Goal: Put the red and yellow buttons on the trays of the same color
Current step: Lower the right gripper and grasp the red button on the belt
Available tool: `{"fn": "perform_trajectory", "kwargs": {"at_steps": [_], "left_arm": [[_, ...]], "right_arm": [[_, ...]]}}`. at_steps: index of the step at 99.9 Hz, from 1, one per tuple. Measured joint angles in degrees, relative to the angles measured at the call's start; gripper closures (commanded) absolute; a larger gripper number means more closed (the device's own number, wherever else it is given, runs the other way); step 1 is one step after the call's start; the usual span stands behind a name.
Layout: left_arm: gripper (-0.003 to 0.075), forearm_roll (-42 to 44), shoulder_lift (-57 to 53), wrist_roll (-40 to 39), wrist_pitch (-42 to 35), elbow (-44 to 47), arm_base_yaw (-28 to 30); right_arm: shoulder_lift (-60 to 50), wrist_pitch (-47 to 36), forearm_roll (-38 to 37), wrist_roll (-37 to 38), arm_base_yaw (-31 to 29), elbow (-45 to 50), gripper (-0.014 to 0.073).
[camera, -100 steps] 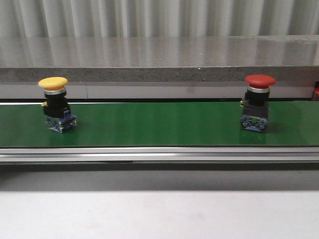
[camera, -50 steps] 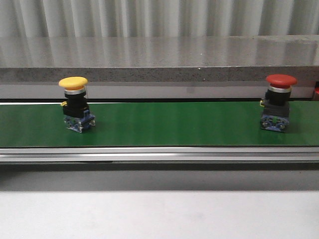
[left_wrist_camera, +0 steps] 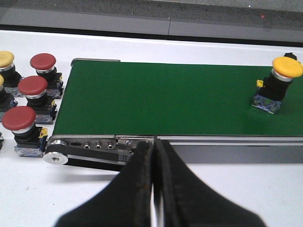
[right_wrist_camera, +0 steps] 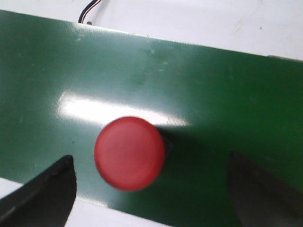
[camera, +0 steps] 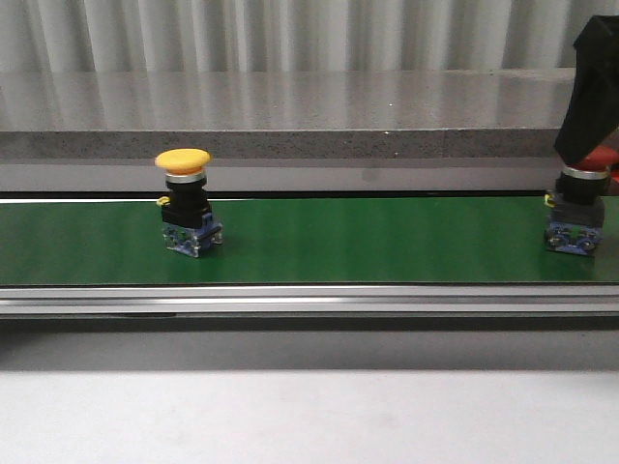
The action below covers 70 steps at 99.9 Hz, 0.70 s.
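Fingers (right_wrist_camera: 45,189) of the right gripper (right_wrist_camera: 151,189) are standing wide apart, released, one dark pad on either side of the red mushroom-cap push button (right_wrist_camera: 129,153) and neither touching it; the button is sitting upright on the green conveyor belt (right_wrist_camera: 189,85), its round cap blurred in the right wrist view; in the front view the same red button (camera: 575,208) is standing near the right end of the belt (camera: 368,242), its cap mostly hidden behind the black right gripper (camera: 592,92) hanging just above it; fingers (left_wrist_camera: 137,189) of the left gripper (left_wrist_camera: 154,189) are pressing together, clenched on nothing, hanging over the white tabletop (left_wrist_camera: 227,189) just in front of the belt's metal frame (left_wrist_camera: 94,146); the yellow mushroom-cap push button (camera: 186,201) is standing upright on the belt left of centre, well apart from the red one; beside the belt's roller end, a cluster of spare red buttons (left_wrist_camera: 32,90) and a spare yellow button (left_wrist_camera: 5,64) are sitting on the tabletop; a grey stone-like ledge (camera: 290,121) is running behind the belt
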Motion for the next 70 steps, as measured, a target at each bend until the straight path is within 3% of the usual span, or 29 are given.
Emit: {"fn": "perform_trajectory", "kwargs": {"at_steps": [12, 29, 36, 70], "left_arm": [[0.074, 0.0, 0.0, 0.0, 0.0, 0.0, 0.0], [0.074, 0.0, 0.0, 0.0, 0.0, 0.0, 0.0], [0.074, 0.0, 0.0, 0.0, 0.0, 0.0, 0.0], [0.074, 0.0, 0.0, 0.0, 0.0, 0.0, 0.0]], "right_arm": [[2.8, -1.68, 0.0, -0.13, 0.0, 0.0, 0.0048], [5.4, -2.19, 0.0, -0.27, 0.0, 0.0, 0.0389], [5.56, -2.19, 0.0, -0.27, 0.0, -0.25, 0.0478], [6.01, 3.29, -0.02, -0.27, -2.21, -7.26, 0.0494]]}}
